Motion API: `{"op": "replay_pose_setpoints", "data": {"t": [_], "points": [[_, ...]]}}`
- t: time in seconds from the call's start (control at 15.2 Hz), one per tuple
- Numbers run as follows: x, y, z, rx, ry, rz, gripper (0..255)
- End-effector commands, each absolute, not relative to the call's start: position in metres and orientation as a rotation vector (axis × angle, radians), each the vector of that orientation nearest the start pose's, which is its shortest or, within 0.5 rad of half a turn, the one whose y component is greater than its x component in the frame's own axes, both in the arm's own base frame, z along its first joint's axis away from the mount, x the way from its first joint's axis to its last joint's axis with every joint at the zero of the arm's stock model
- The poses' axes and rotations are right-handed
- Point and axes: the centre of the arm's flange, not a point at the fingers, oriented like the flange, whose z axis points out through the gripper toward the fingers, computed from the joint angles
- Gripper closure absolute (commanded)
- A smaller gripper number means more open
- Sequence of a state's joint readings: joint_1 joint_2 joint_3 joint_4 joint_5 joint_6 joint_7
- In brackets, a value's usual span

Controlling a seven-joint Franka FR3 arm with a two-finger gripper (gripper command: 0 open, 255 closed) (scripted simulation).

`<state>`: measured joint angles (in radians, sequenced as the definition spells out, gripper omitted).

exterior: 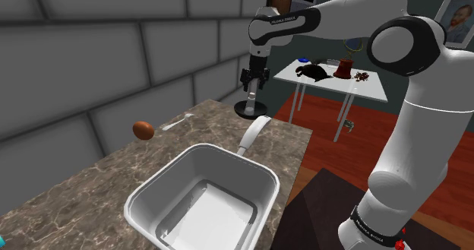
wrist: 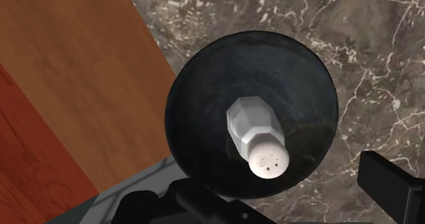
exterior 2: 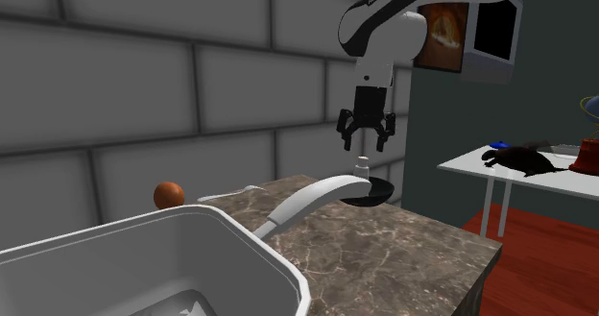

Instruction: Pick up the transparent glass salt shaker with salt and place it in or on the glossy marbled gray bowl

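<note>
The salt shaker (wrist: pixel 259 137), clear-bodied with a white perforated cap, stands upright inside the dark glossy bowl (wrist: pixel 204 107). The bowl (exterior: pixel 251 112) rests on the marbled brown counter near its far corner. My black gripper (exterior 2: pixel 365 139) hangs straight above the shaker (exterior 2: pixel 364 168) with a small gap, open and holding nothing. In the wrist view the gripper (wrist: pixel 269 199) has its fingers spread wide on either side of the shaker, touching neither it nor the bowl (exterior 2: pixel 371 192). In the shoulder view the gripper (exterior: pixel 253 91) sits just over the shaker (exterior: pixel 250 100).
A white square pan stands on the counter, and its white handle reaches toward the bowl. A brown ball (exterior: pixel 143 130) lies by the grey block wall. The counter edge drops to wood floor beside the bowl. Beyond stands a white table (exterior: pixel 334 81) with clutter.
</note>
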<state>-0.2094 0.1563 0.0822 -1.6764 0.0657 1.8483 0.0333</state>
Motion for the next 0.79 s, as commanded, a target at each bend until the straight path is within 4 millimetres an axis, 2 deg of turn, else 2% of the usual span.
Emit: {"op": "replay_pose_setpoints", "data": {"t": [0.0, 0.2, 0.73], "points": [[0.608, -0.076, 0.521, -3.054, 0.274, -0.03, 0], [0.607, -0.079, 0.557, -3.054, 0.274, -0.03, 0], [0.607, -0.079, 0.557, -3.054, 0.274, -0.03, 0]]}}
